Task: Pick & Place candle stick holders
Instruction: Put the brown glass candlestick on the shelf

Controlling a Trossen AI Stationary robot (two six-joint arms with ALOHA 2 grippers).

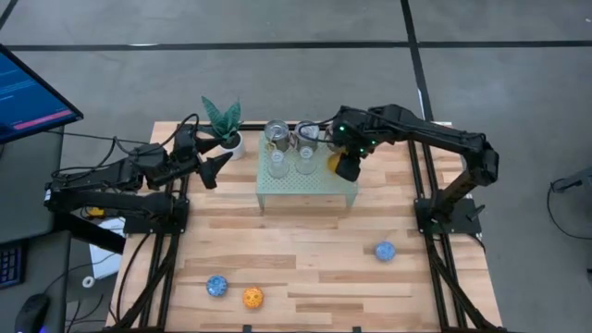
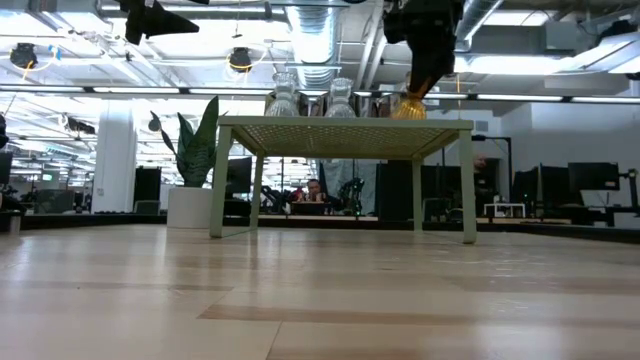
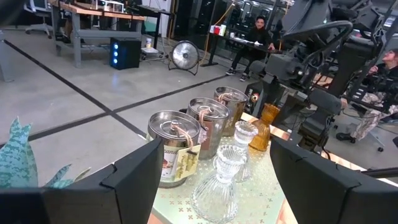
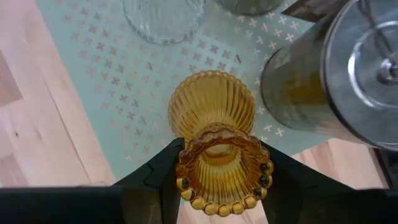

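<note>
My right gripper (image 1: 344,165) is over the right end of the pale green stand (image 1: 305,188), shut on the amber glass holder (image 4: 214,124). Three silver canisters (image 1: 277,133) and two clear glass holders (image 1: 276,166) stand on the stand beside it. Two blue balls (image 1: 385,251) (image 1: 216,286) and an orange one (image 1: 252,297) lie on the table near its front edge. My left gripper (image 1: 222,164) is open and empty, raised above the table's left side and pointing at the stand. My right gripper pinches the amber holder's beaded top rim (image 4: 186,177) between its two fingers, one on each side. The fingers come from above, pointing down. The holder stands upright with its ribbed foot (image 4: 211,102) on the stand's top near its right edge.
A green leafy plant in a white pot (image 1: 225,129) stands at the back, left of the stand, close to my left gripper. Bare wood lies between the stand and the balls at the front. People sit at desks in the room beyond (image 3: 255,31).
</note>
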